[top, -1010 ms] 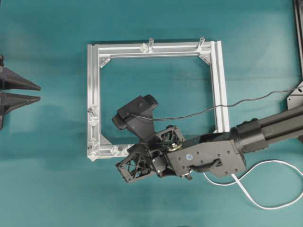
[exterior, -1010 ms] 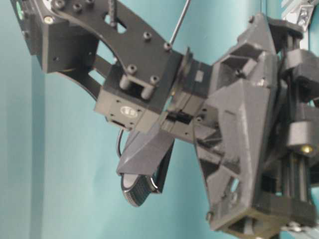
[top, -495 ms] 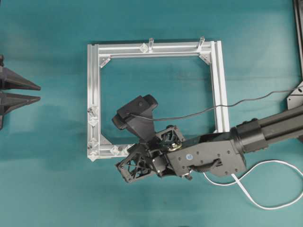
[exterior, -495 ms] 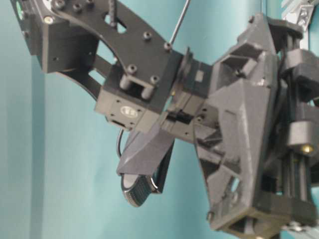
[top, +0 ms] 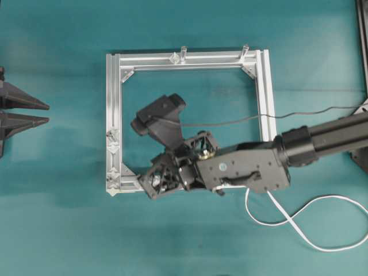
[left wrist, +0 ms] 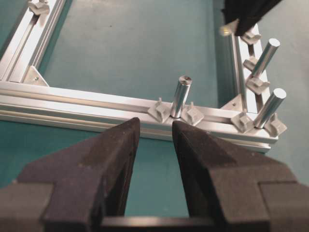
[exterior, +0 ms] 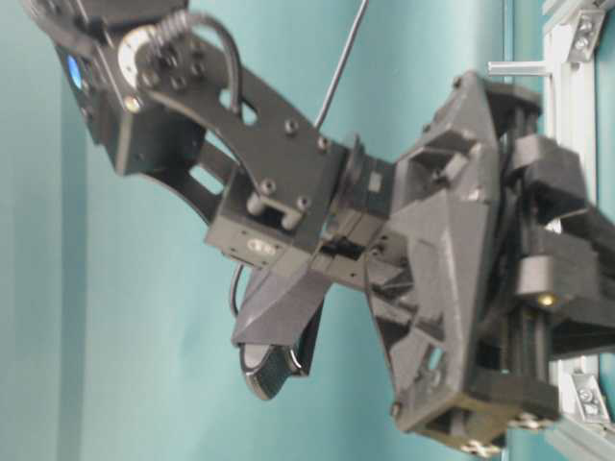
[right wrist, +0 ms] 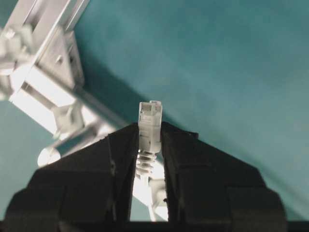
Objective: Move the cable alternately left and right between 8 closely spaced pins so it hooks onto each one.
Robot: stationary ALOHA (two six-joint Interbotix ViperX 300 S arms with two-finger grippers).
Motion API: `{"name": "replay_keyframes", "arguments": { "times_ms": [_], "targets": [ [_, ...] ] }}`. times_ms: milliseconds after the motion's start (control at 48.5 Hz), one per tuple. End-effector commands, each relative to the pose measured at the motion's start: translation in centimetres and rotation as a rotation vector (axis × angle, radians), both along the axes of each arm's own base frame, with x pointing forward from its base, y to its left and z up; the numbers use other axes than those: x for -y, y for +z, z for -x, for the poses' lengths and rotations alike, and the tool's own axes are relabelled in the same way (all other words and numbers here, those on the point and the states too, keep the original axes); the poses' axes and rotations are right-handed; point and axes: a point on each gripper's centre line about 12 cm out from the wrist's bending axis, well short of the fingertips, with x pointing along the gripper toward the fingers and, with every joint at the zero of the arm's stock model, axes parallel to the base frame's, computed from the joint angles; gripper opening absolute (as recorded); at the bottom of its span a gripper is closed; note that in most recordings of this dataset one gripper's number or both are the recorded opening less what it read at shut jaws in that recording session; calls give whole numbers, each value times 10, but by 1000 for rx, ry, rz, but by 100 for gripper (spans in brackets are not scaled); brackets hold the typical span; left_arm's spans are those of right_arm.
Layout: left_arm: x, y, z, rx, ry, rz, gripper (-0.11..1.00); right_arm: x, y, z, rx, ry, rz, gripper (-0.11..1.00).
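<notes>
From above, a square metal frame (top: 187, 121) lies flat on the blue-green desk (top: 63, 230). The right arm (top: 322, 144) reaches in from the right side, and its right fingers (top: 150, 185) sit over the bottom rail of the frame, so that rail is partly hidden. The white cable (top: 299, 221) comes out from under the arm and makes a loose loop on the desk at the bottom right. Some of the little pins (top: 112, 141) show on the left rail, in close pairs. Two taller round posts (top: 184, 53) stand on the top rail. The left fingers (top: 23, 115) wait far off at the left edge, spread apart, holding nothing.

From the table-level view, the big black right arm fills almost the whole picture. A bit of the frame shows at the right edge. I cannot tell from here what the fingers do.

The left wrist view shows the two dark left fingers wide apart and empty, with a frame rail past them. Pins and round posts stand on that rail.

The right wrist view shows the right fingers closed tight on the cable just behind its clear plug (right wrist: 150, 120). The plug sticks out past the fingertips. The frame corner is blurry on the left.
</notes>
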Motion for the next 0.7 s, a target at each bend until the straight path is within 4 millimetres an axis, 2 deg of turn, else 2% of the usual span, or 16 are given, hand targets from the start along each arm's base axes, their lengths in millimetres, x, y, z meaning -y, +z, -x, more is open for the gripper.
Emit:
{"name": "replay_keyframes", "arguments": {
  "times_ms": [0,289,495,680],
  "targets": [
    [0,4,-2,14,-2,3,36,14,21,-2,46,-16,3,17],
    [0,5,-2,16,-1,3,36,40,21,-4,33,-13,33,18],
    [0,5,-2,16,-1,3,36,47,22,-6,44,-17,34,17],
    [0,4,-2,14,-1,2,36,50,22,-16,75,21,45,17]
  ]
}}
